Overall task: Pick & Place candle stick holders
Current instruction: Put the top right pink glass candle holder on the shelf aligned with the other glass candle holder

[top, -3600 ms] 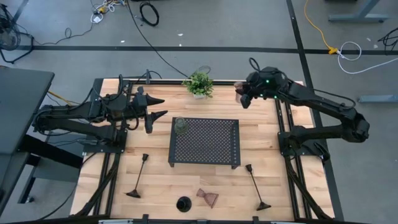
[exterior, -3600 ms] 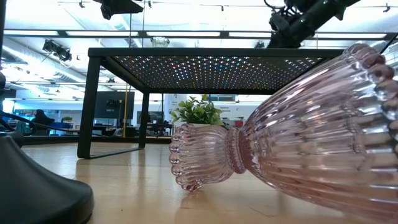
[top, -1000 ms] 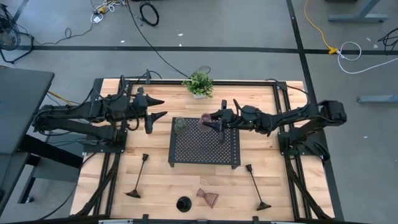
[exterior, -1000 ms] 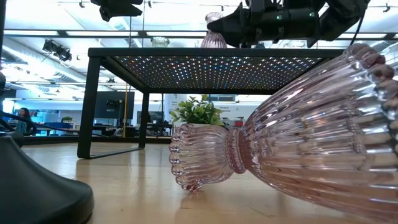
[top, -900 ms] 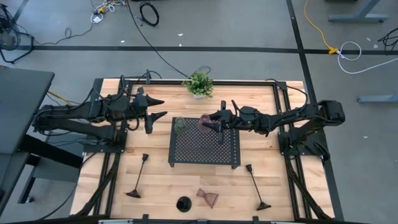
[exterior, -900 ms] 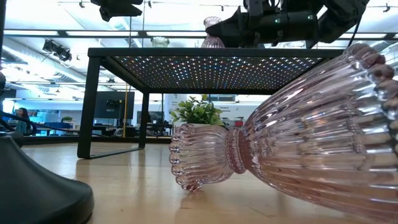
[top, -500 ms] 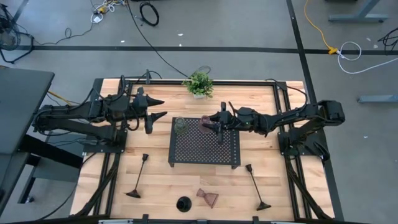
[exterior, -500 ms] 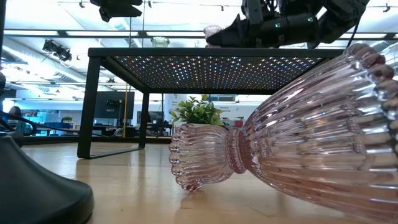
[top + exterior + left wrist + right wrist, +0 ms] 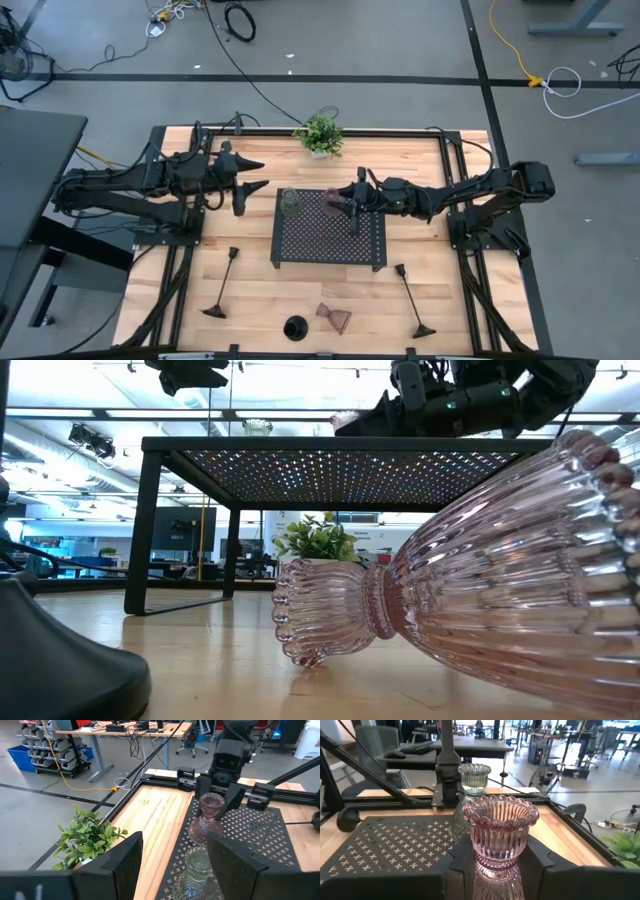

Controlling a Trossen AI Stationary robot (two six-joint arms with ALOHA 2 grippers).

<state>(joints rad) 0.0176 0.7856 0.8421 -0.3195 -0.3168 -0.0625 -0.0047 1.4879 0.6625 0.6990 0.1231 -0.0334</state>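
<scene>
A pinkish hourglass glass holder (image 9: 332, 200) stands upright on the black perforated tray (image 9: 330, 240), next to the greenish glass holder (image 9: 290, 203). My right gripper (image 9: 343, 203) is shut on the pink one (image 9: 500, 827). My left gripper (image 9: 252, 173) is open and empty beyond the tray's left end. On the near part of the table, two tall black holders (image 9: 221, 288) (image 9: 412, 298) and the second pink holder (image 9: 335, 318) lie on their sides. The squat black holder (image 9: 295, 327) stands upright there. My right gripper pinches the pink holder's lower half below the cup (image 9: 492, 872) between its two fingers (image 9: 540, 862). The fingers come about level from the table's right side. The holder stands upright with its foot (image 9: 200, 837) at the tray's top, its cup above the fingers.
A leafy potted plant (image 9: 320, 135) stands at the far edge behind the tray. In the low view the lying pink holder (image 9: 470, 600) and a black base (image 9: 60, 660) fill the foreground. Bare wood shows on both sides of the tray.
My right gripper has come down with the pink holder, also shifting well away from the table's right edge. The holder has stayed upright and now sits low on the tray, beside the green one. The left arm has kept still.
</scene>
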